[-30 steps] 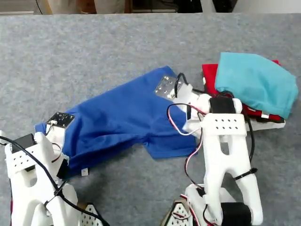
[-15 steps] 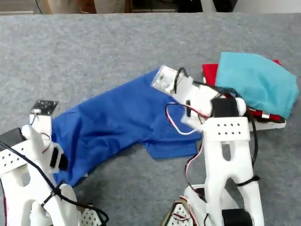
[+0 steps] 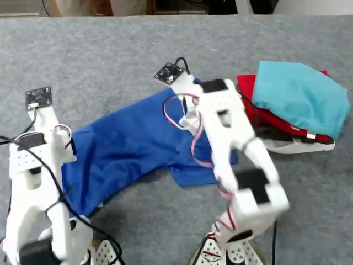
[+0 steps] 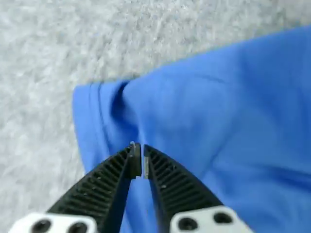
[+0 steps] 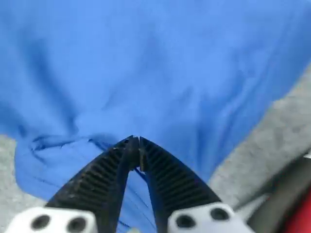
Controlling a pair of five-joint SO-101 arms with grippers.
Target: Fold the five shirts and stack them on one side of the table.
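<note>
Both the left pincer and the right pincer are shut but empty, just above the blue shirt. They have swung toward the far side of the table, moving over it as it lies mid-table beside the folded stack, likely ahead of a fold.

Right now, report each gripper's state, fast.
Left gripper: shut, empty, above the blue shirt near its edge.
Right gripper: shut, empty, above the blue shirt too.
</note>
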